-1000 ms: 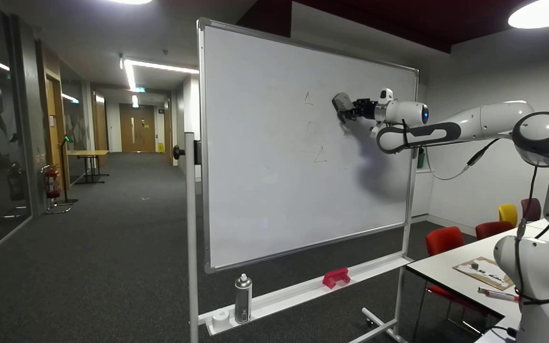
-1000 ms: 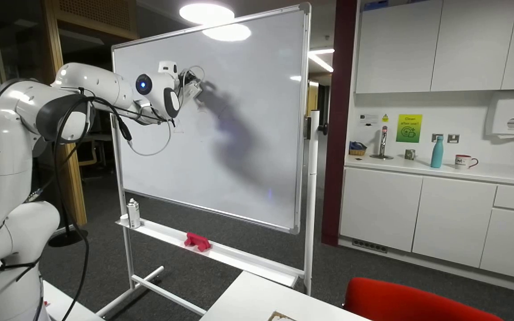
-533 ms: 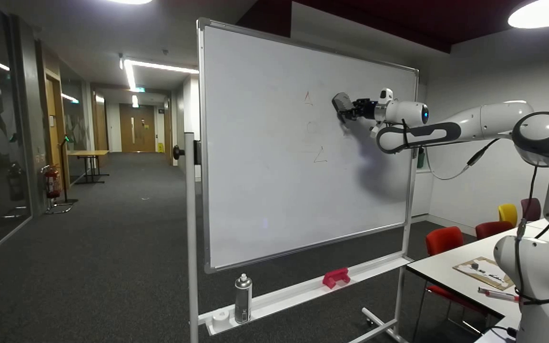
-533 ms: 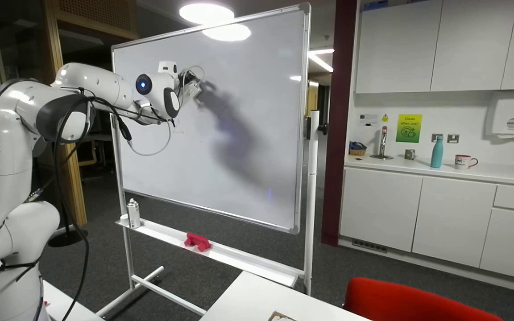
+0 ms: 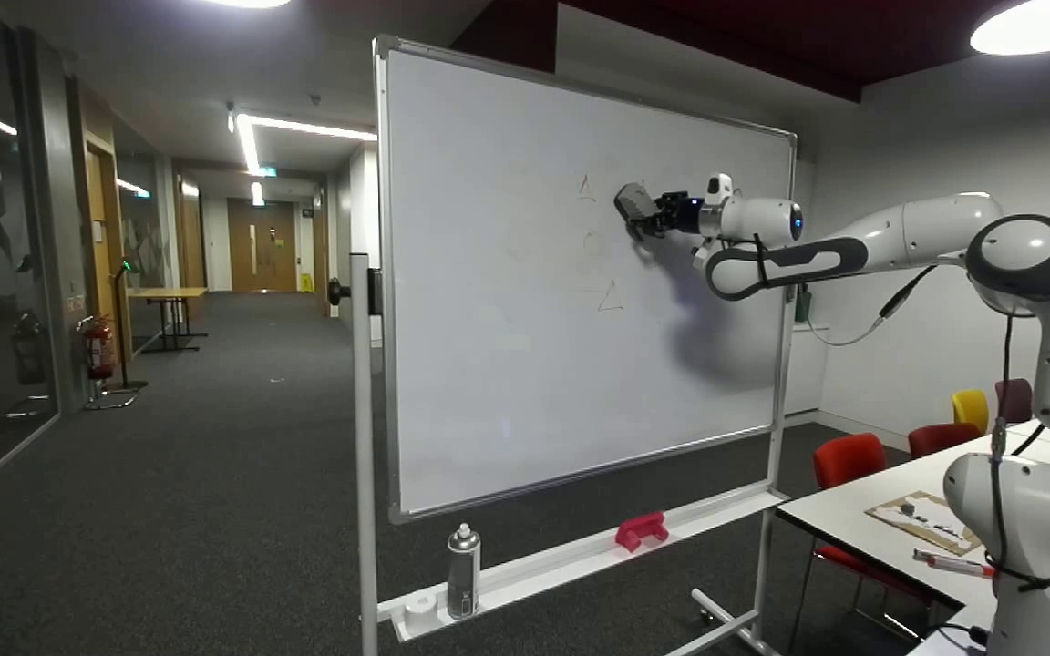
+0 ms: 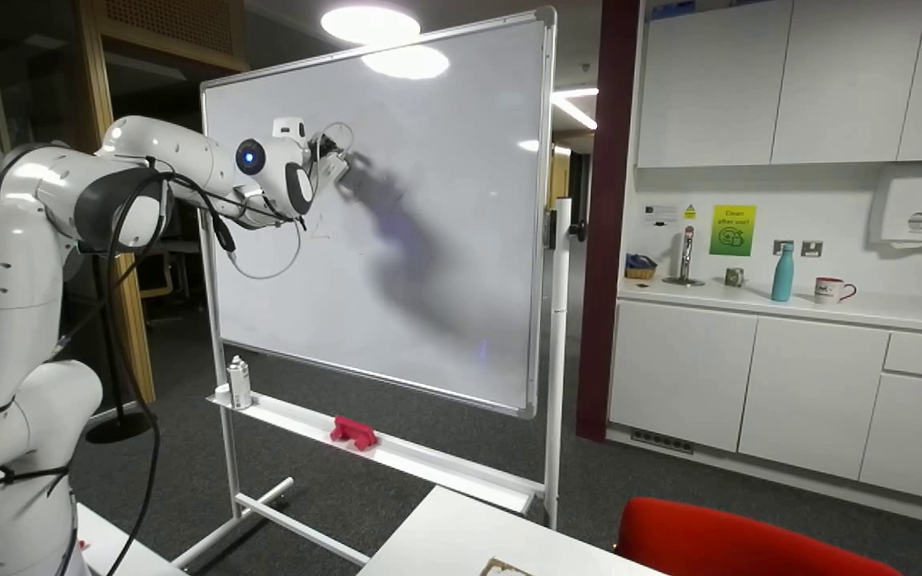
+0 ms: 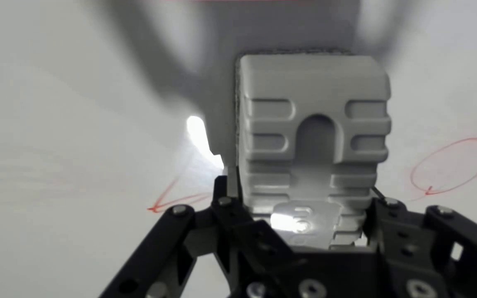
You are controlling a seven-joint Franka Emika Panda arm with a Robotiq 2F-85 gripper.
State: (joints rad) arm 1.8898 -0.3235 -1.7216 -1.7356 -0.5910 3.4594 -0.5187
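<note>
Facing a whiteboard, the robot arm is outstretched nearly level from its bent elbow, its end effector clamped on a grey eraser.

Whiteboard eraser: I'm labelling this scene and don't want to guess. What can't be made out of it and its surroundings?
Whiteboard eraser: wiping face hidden in the wrist view, turned toward the whiteboard.
Red angular mark: right end seems hidden by the jaws in the wrist view.
Spray can: label too small to read in an exterior view.
Red chair: cut off by the bottom edge in an exterior view.
</note>
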